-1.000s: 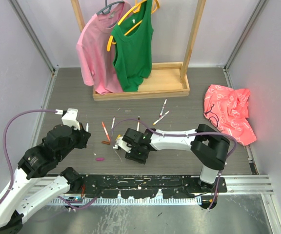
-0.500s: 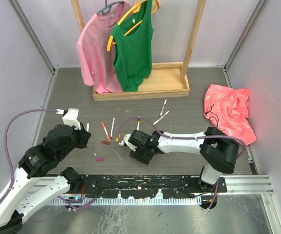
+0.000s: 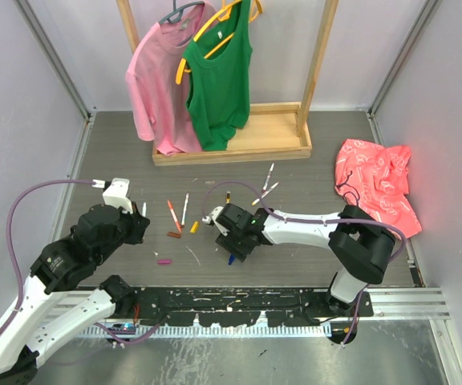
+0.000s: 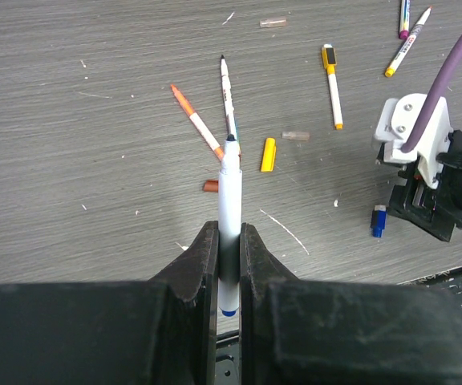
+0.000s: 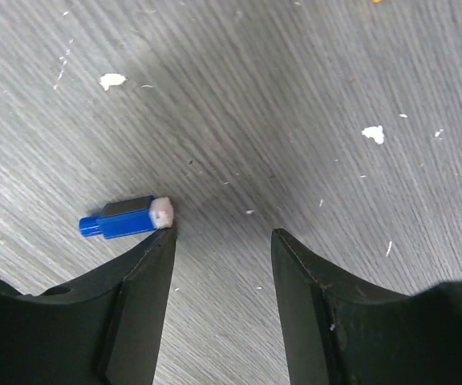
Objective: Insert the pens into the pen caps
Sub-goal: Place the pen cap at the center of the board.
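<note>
My left gripper (image 4: 228,241) is shut on a white pen with a blue end (image 4: 229,200), which points forward out of the jaws; it also shows in the top view (image 3: 143,210). My right gripper (image 5: 223,241) is open and low over the table. A blue cap (image 5: 127,218) lies just outside the tip of its left finger, not between the jaws. The blue cap also shows in the top view (image 3: 230,259) and in the left wrist view (image 4: 378,220). An orange-tipped pen (image 4: 197,122), a black-tipped pen (image 4: 228,96), a yellow cap (image 4: 268,154) and a brown cap (image 4: 210,185) lie ahead of the left gripper.
A yellow-ended pen (image 4: 333,84) and two more pens (image 3: 265,193) lie further back. A magenta cap (image 3: 164,261) lies near the front rail. A wooden clothes rack (image 3: 231,148) stands at the back, and a red cloth (image 3: 375,184) lies at the right.
My right gripper has moved to the right across the table, and the blue cap now shows on the table beside it. The left arm has held still with its pen.
</note>
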You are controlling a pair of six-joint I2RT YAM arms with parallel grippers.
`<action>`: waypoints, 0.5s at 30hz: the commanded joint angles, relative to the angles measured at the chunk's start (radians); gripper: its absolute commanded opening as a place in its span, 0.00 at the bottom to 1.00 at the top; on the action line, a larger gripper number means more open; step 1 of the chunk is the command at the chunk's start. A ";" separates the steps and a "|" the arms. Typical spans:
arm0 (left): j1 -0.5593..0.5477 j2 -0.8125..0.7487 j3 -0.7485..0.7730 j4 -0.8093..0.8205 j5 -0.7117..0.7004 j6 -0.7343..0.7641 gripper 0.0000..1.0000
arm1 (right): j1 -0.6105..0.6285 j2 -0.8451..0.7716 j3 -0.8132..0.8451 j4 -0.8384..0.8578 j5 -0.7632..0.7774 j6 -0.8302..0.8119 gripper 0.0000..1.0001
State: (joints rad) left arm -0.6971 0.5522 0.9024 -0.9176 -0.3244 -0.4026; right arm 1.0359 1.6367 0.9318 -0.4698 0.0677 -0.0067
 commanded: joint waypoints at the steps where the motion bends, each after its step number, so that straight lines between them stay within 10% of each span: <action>1: 0.006 -0.001 0.003 0.026 0.005 0.004 0.00 | -0.016 0.000 0.026 0.040 0.038 0.069 0.57; 15: 0.006 -0.003 0.003 0.027 0.010 0.006 0.00 | 0.004 -0.081 0.062 0.020 0.293 0.637 0.55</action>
State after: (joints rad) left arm -0.6971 0.5522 0.9024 -0.9176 -0.3233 -0.4026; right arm 1.0203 1.6108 0.9443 -0.4465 0.2649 0.3897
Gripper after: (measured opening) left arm 0.090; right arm 0.555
